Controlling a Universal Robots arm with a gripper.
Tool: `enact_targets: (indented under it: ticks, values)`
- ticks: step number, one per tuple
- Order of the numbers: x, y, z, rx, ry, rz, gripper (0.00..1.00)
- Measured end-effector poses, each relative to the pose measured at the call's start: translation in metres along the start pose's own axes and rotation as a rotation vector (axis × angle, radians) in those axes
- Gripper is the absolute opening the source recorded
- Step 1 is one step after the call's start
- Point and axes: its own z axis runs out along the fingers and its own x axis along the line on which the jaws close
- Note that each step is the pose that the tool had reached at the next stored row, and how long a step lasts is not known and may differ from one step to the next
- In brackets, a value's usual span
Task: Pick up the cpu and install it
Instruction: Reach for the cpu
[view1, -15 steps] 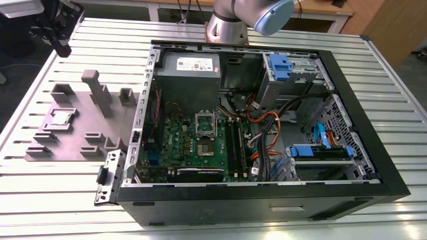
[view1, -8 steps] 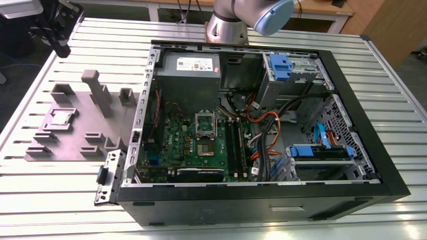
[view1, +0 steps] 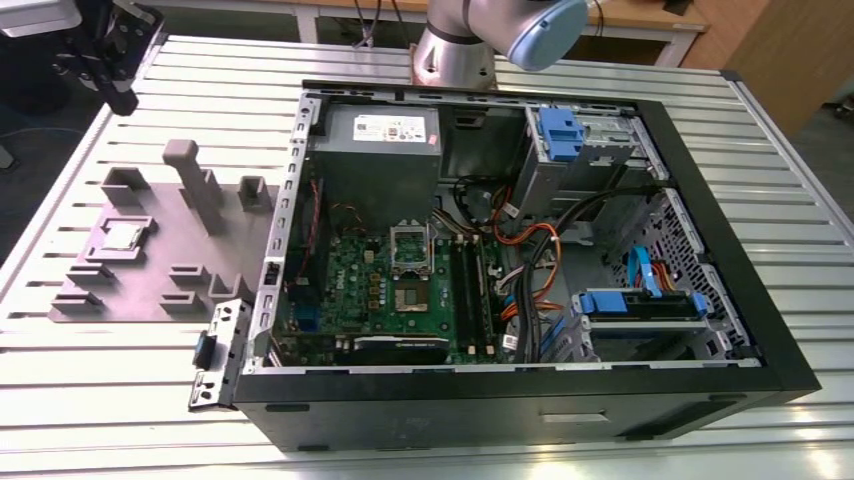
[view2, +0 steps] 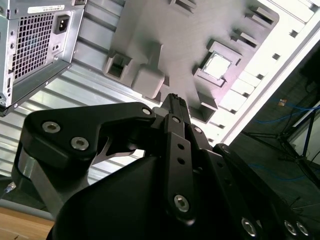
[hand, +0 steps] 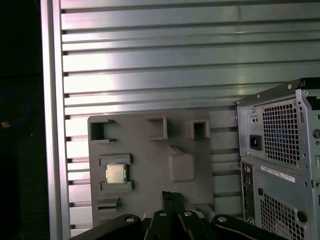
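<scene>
Slatted metal table (view1: 134, 400), grey tray (view1: 174, 242), computer case (view1: 534, 405)

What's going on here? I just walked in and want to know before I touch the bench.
A robot arm is set to install a cpu in the open computer case. The cpu sits in its pocket on the grey tray beside the case, not yet picked up. The gripper hangs above the tray, shut and empty.

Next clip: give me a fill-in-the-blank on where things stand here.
The cpu rests in a pocket of the grey ____.
The cpu lies on the exterior view's ____ of the computer case.
In the second wrist view the gripper holds ____.
Missing: tray; left; nothing.
</scene>
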Motion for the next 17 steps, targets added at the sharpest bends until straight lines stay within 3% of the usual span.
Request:
enact_targets:
  ticks: [17]
  values:
    - [0.0056, -0.0004, 0.0005, 0.0, 0.0, 0.0, 0.11]
